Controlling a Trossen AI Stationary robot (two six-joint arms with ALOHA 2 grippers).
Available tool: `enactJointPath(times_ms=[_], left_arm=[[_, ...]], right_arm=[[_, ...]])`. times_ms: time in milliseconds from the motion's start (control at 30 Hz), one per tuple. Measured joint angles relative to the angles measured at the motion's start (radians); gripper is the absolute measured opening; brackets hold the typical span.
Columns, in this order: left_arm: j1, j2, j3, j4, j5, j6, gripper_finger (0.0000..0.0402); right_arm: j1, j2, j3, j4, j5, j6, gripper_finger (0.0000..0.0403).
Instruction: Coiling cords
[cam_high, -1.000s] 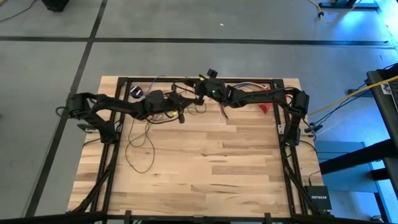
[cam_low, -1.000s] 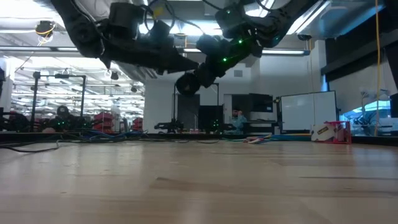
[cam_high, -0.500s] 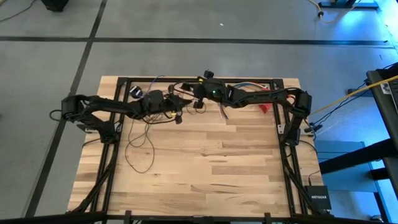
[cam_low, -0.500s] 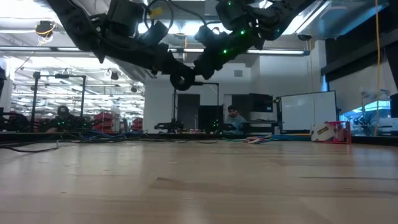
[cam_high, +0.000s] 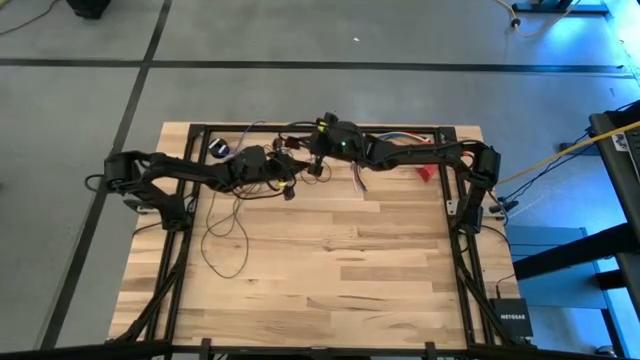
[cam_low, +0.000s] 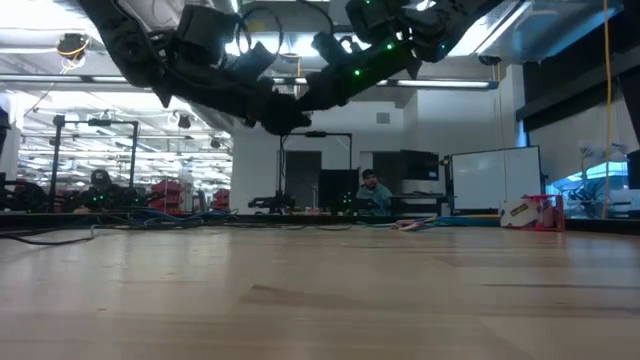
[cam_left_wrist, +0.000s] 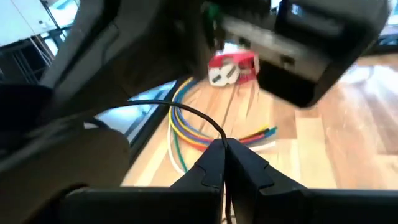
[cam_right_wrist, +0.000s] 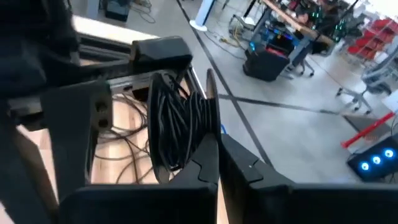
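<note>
The cord is a thin dark wire. Part of it is wound on a dark spool at my right gripper (cam_right_wrist: 217, 146), which is shut on its rim. A single strand (cam_left_wrist: 186, 113) runs from my left gripper (cam_left_wrist: 225, 148), which is also shut on it. Slack loops (cam_high: 225, 235) lie on the table's left half below my left arm. A small dark round puck (cam_high: 220, 150) rests at the far left. Both grippers (cam_high: 300, 162) meet above the table's far middle. My left gripper pinches one strand of the cord (cam_left_wrist: 219, 135) between its two fingertips, coming almost level from the table's left. The strand arches up and away from the tips, clear of the table. My right gripper pinches the rim of the dark spool that the cord is wound on between its shut fingers, coming nearly level from the table's right. The spool stands upright above the fingertips, lifted clear of the table.
A short bundle of multicoloured wires (cam_left_wrist: 193, 134) lies at the far middle, with a red-and-white object (cam_left_wrist: 233, 67) beyond it near the far right. A yellow cable (cam_high: 560, 155) runs off the right side. The near half of the wooden table (cam_high: 350, 290) is free room.
My right gripper has tipped up toward level and rolled, carrying the spool with it. In the low view the spot where both grippers meet now stands a little higher and farther left. Both stay shut.
</note>
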Motion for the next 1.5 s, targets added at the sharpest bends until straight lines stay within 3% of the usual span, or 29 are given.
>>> enactJointPath(times_ms=[167, 467, 733, 900, 1167, 1500], left_arm=[[0.016, 0.045, 0.0, -0.029, -0.025, 0.007, 0.0002], [0.05, 0.04, 0.0, -0.099, -0.161, 0.086, 0.001], [0.055, -0.047, 0.001, -0.22, -0.291, 0.209, 0.0003], [0.055, -0.129, 0.002, -0.313, -0.295, 0.233, 0.0002], [0.059, -0.251, 0.001, -0.451, -0.223, 0.22, 0.0001], [0.06, -0.391, 0.0, -0.452, -0.158, 0.101, 0.0001]], right_arm=[[0.009, -0.018, 0.007, -0.035, 0.016, 0.012, 0.0003], [0.057, -0.133, 0.01, -0.145, 0.004, 0.028, 0.0003], [0.098, -0.212, 0.01, -0.344, 0.082, -0.003, 0.0003], [0.106, -0.225, 0.01, -0.432, 0.195, -0.039, 0.0003], [0.104, -0.221, 0.01, -0.509, 0.202, -0.06, 0.0003], [0.103, -0.13, 0.01, -0.461, 0.198, -0.06, 0.0003]])
